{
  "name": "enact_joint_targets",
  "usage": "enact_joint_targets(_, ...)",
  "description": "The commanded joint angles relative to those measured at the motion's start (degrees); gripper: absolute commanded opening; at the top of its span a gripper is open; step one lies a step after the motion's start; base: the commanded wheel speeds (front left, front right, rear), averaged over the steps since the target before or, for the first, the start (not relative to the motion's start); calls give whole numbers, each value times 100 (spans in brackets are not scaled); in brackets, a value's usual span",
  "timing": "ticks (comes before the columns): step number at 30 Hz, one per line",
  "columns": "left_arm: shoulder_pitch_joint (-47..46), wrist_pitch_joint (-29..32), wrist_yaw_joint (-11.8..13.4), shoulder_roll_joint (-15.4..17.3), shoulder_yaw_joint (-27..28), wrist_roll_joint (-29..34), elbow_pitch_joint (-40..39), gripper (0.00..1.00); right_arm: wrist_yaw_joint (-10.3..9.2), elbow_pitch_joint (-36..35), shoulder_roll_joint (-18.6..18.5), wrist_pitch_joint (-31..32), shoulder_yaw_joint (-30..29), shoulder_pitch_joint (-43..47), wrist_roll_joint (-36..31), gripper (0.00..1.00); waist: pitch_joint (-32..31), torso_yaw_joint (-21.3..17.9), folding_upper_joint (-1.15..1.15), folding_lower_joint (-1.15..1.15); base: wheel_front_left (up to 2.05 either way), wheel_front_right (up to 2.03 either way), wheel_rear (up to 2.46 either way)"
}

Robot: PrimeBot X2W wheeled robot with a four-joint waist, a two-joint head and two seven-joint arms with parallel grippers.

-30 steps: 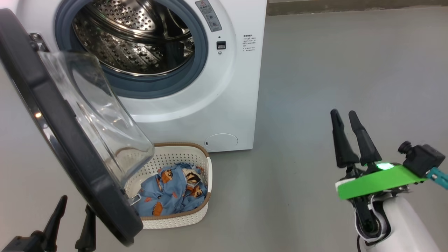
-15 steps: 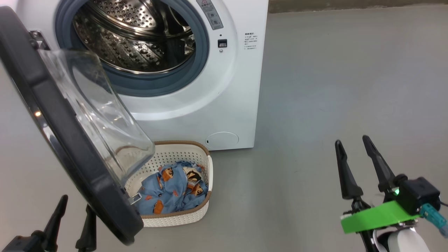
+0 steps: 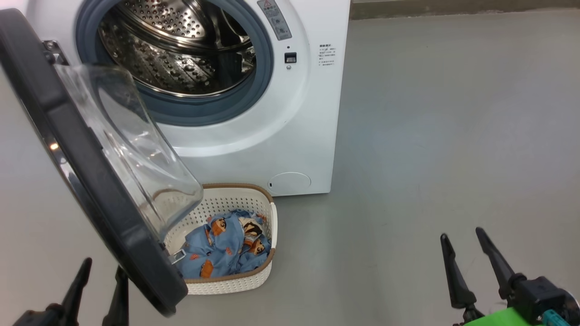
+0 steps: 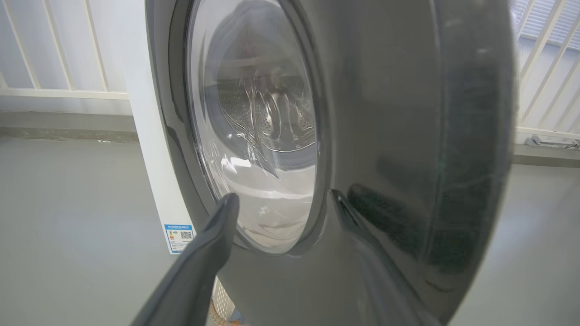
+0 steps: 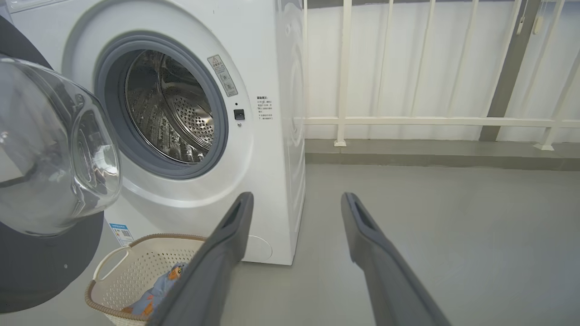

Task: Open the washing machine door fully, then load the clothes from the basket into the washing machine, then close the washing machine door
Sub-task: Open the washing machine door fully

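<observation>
Standing swung out on the robot's left, the washing machine door showed its black rim nearly edge-on in the head view, with the clear glass bowl bulging toward the machine's opening. The washing machine stood behind it on the grey floor, its steel drum visible inside the grey seal. The basket sat on the floor just in front of the machine, below the round flap, its left part hidden behind the door. The clothes lay bunched in the basket, blue fabric with orange and brown figures. The left gripper hung low by the door's outer side, fingers spread wide and holding nothing. In the left wrist view its fingers pointed at the door's outer face, very near the rim, though contact could not be told. The right gripper was well apart to the right, over the floor, jaws wide and empty
</observation>
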Motion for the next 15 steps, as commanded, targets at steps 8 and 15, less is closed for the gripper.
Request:
enact_joint_targets(8,-49,-55,-17,51,203,187,-160,100,36,23,-20,-28,145,90,-307,100,-83,52,0,0,0,0,0)
enact_joint_targets(15,-5,-55,-17,23,243,253,-161,100,36,187,-20,-28,133,127,-340,100,-106,108,0,0,0,0,0)
